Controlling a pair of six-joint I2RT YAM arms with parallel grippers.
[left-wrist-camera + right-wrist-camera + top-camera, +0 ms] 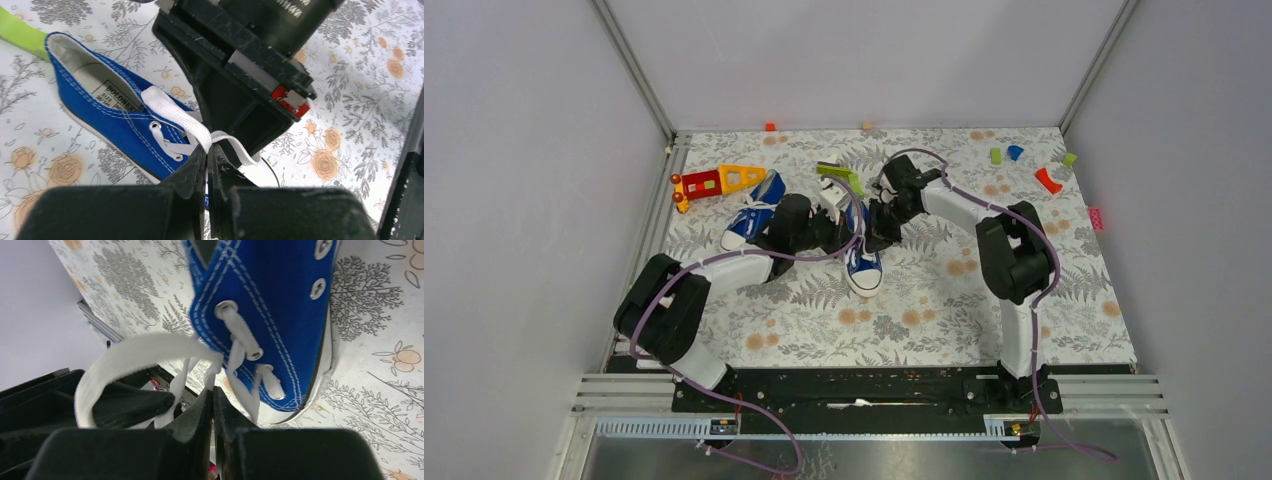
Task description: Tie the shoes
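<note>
Arms (734,268) angled inward — pincers (207,154) pinching laces (175,117).

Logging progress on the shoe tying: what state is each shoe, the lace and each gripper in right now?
middle shoe: on its sole, not tied yet.
white lace: loose, no bow visible, pinched by both grippers.
other shoe: lying off to the left, not held.
left gripper: shut on the white lace.
right gripper: shut on the white lace.

L pincer (832,232), R pincer (877,237) at shoe (864,266).
</note>
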